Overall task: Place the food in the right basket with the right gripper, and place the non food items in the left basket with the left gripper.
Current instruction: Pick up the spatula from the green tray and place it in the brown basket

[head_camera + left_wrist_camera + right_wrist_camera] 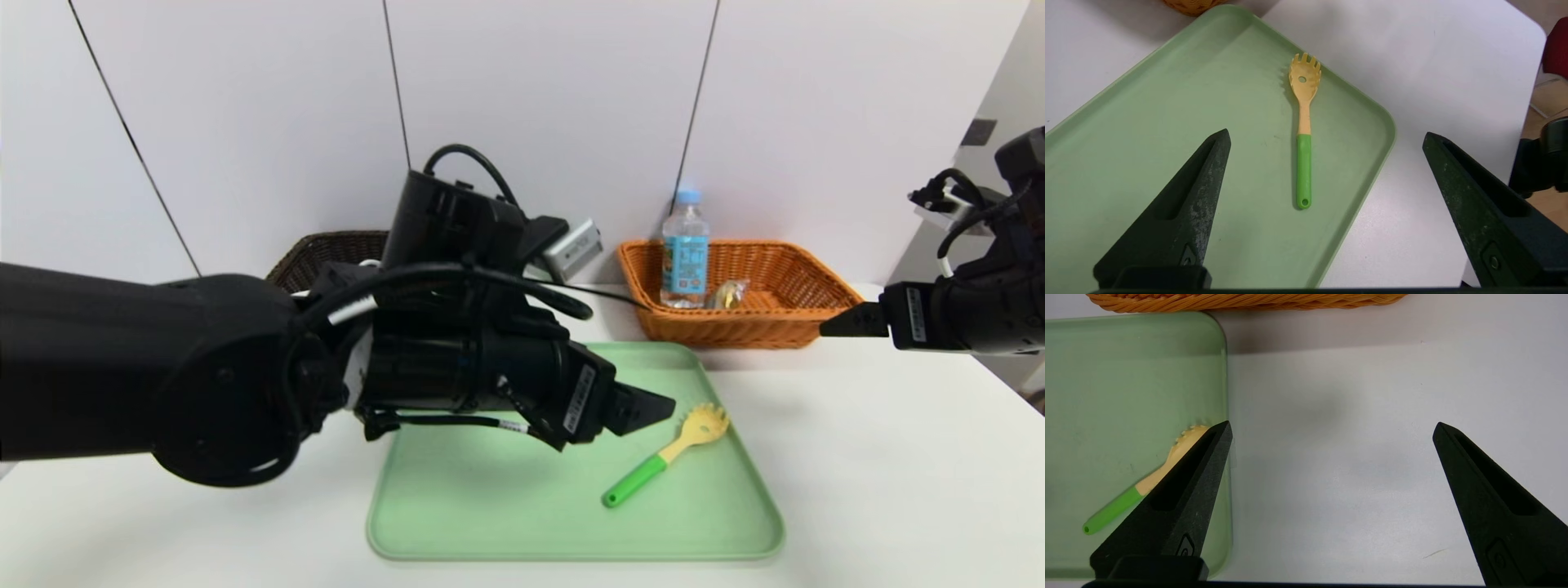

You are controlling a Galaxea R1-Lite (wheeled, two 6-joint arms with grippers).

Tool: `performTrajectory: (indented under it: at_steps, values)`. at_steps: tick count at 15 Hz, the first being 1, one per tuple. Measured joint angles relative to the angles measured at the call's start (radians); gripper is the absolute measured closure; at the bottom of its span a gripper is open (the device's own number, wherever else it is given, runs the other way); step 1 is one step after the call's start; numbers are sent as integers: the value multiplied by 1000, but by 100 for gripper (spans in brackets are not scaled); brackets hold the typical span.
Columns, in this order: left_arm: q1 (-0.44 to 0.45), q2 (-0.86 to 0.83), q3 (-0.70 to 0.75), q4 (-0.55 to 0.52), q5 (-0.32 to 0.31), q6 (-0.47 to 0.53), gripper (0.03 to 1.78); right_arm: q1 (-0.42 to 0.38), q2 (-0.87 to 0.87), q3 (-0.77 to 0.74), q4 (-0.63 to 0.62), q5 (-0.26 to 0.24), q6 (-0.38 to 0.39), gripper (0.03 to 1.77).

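We saw a broad white desk [898,457] carrying everything, and on it a large pale green rectangular plastic tray [490,523] with rounded corners. Behind the tray's far left corner sat the rectangular dark brown woven wicker basket [322,249], mostly hidden by our left arm, so we could not tell what lay inside it. Behind the tray's far right corner stood the rectangular orange-tan woven wicker basket [784,282] with its flared rim. Inside that basket, at its left end, a small clear water bottle [684,253] with a light blue cap and blue label stood upright, and a snack in a clear wrapper [727,294] lay just beside it. Our left claw [653,406] hung above the tray with its fingers spread wide and empty, near the head of the yellow pasta spoon with a green handle [665,453], which lay flat on the tray's right half. Our right claw [849,320] hovered over bare desk right of the tray, likewise spread and empty.
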Motion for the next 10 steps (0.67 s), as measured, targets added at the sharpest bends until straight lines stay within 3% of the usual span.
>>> performTrajectory:
  at_steps: [4,10]
  values:
    - [-50,68,80,-119,30,137,14,-1,-1,0,0,0,18,10]
    - [-76,205,21,-186,117,159,12,-10,1,2,0,0,23,10]
